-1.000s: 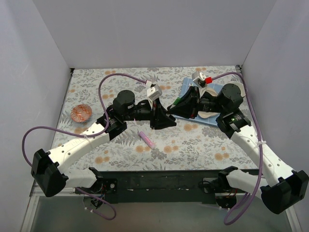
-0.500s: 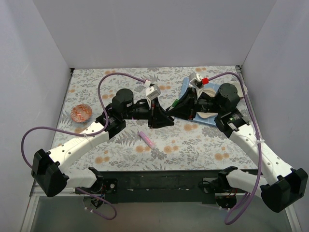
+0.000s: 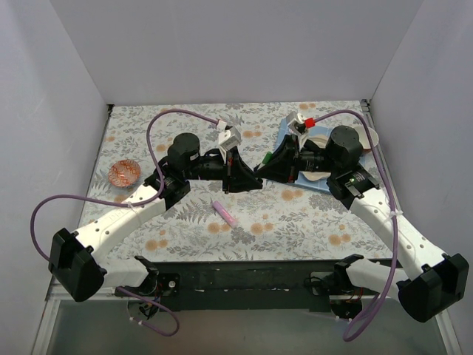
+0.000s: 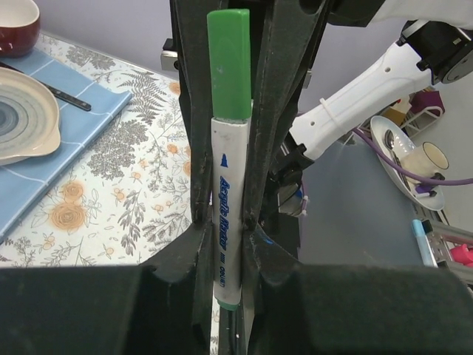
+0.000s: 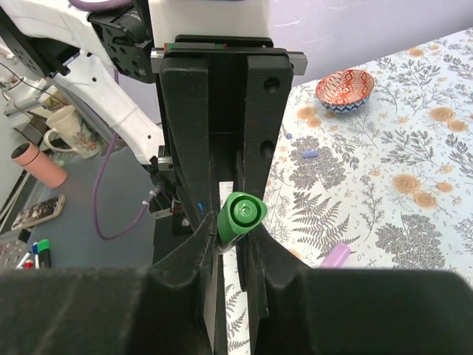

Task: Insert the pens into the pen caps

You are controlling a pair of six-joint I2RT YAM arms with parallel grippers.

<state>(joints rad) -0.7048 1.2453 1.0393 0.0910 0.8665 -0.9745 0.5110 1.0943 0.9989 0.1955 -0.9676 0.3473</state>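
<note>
Left gripper [image 4: 225, 238] pinches the white pen [image 4: 224, 185] near its lower end, fingers pressed on the barrel. Right gripper [image 5: 235, 225] is clamped on the barrel below the green cap [image 5: 242, 214], which sits over the pen's top end. The grippers meet tip to tip above the table [image 3: 310, 222]. Pink pen [image 3: 224, 211] lies loose on the table nearer the bases, small lilac cap [image 5: 310, 154] near the red bowl [image 5: 346, 87]
</note>
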